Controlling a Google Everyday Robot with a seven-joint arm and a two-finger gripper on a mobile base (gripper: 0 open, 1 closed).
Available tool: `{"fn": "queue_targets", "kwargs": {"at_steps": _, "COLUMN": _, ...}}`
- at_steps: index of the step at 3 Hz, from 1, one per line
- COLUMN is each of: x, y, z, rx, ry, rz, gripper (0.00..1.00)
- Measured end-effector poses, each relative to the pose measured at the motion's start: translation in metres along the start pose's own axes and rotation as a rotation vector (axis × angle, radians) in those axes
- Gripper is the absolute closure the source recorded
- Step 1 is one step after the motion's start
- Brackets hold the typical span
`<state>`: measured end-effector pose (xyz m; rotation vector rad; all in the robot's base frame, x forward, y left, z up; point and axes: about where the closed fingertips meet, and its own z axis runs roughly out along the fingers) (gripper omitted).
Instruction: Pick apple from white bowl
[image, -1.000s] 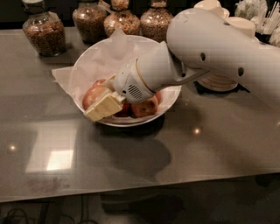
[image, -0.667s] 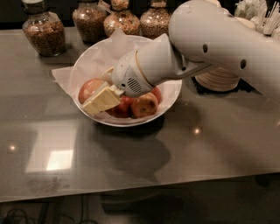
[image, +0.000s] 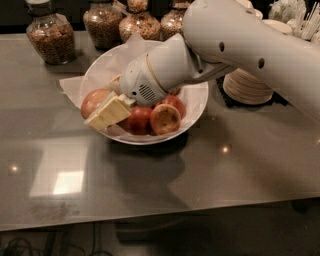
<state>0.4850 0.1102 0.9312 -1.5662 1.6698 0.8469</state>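
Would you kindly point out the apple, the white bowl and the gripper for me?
apple (image: 93, 100): camera view, its exposed left skin.
white bowl (image: 196, 102): camera view, bare right inner wall.
gripper (image: 106, 113): camera view, pale tip, in the bowl beside the apple.

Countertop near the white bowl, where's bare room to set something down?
Bare: the countertop between the white bowl and the near edge, and left of the bowl. Crowded: jars behind, stacked paper bowls right, and inside the bowl, the end effector beside the apple.
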Motion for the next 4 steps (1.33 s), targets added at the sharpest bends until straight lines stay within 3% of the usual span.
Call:
{"fn": "queue_targets", "kwargs": {"at_steps": 1, "x": -0.013, "y": 0.009, "z": -0.032, "rx": -0.061, "ry": -0.025, "rz": -0.072, "gripper": 1.0}}
{"fn": "queue_targets", "kwargs": {"at_steps": 2, "x": -0.014, "y": 0.025, "z": -0.09, "rx": -0.039, "ry": -0.028, "rz": -0.139, "gripper": 1.0}}
{"fn": "queue_targets", "kwargs": {"at_steps": 3, "x": -0.001, "y": 0.039, "z": -0.144, "rx": 0.017, "ry": -0.034, "rz": -0.193, "gripper": 1.0}}
{"fn": "queue_targets", "kwargs": {"at_steps": 4, "x": -0.001, "y": 0.039, "z": -0.144, "rx": 0.017, "ry": -0.034, "rz": -0.193, "gripper": 1.0}}
